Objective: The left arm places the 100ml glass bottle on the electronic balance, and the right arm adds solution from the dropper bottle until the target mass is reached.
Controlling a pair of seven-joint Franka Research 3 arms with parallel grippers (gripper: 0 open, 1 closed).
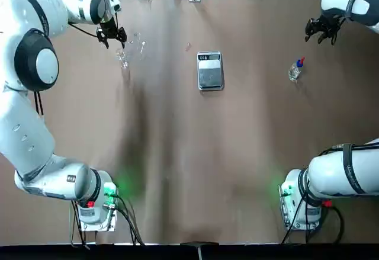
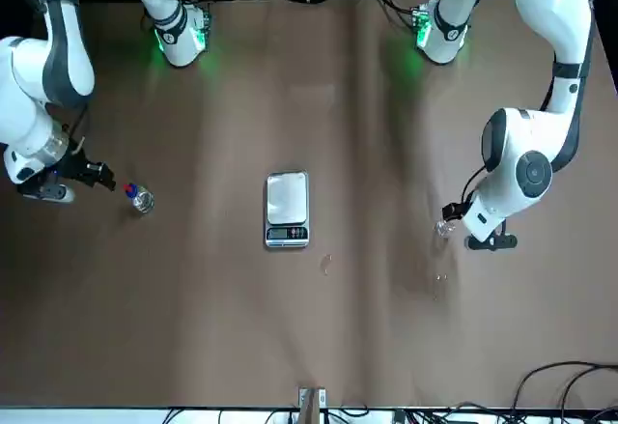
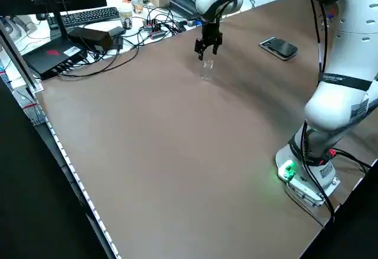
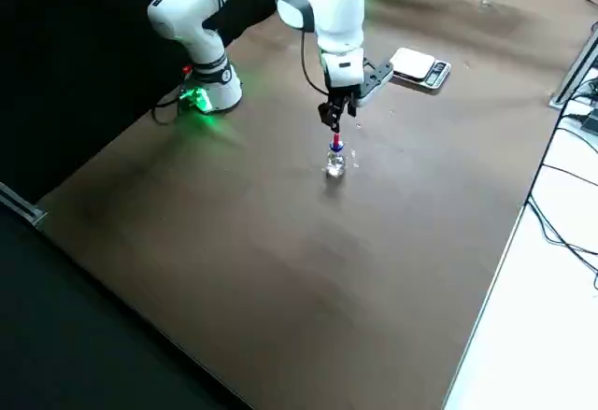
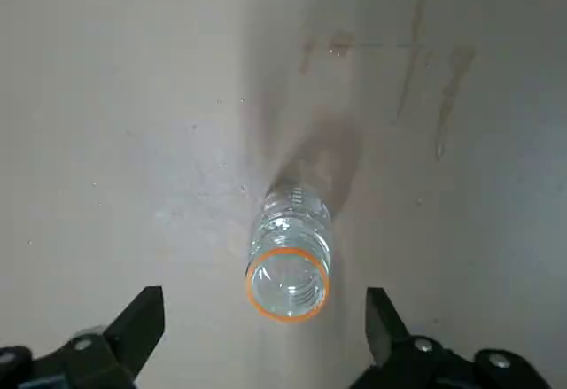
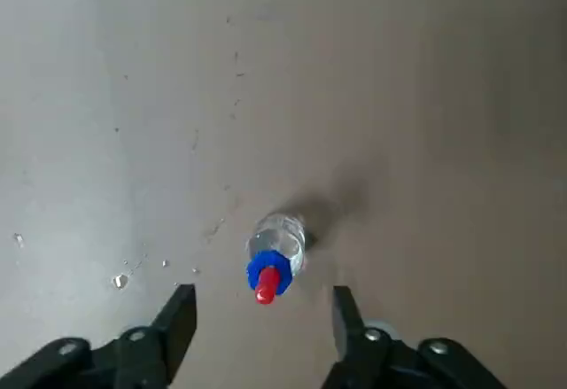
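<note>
The 100ml glass bottle (image 5: pixel 290 260) stands upright on the brown tabletop (image 1: pixel 166 171), its long axis vertical and its orange-rimmed open mouth pointing up; faint printed graduations show on its wall, too small to read. The left gripper (image 5: pixel 266 336) hangs above it, fingers apart, one to each side and not touching the glass. The dropper bottle (image 6: pixel 276 252) is also upright, red tip and blue collar uppermost, on the other side of the electronic balance (image 1: pixel 210 71). The right gripper (image 6: pixel 264 340) is above and near it, fingers spread, clasping nothing. The balance lies flat between the two bottles, its long axis running toward the robot and its display end away from it; the digits are unreadable. Bare tabletop separates it from both bottles, and water drops (image 6: pixel 120 280) dot the surface near the dropper bottle.
</note>
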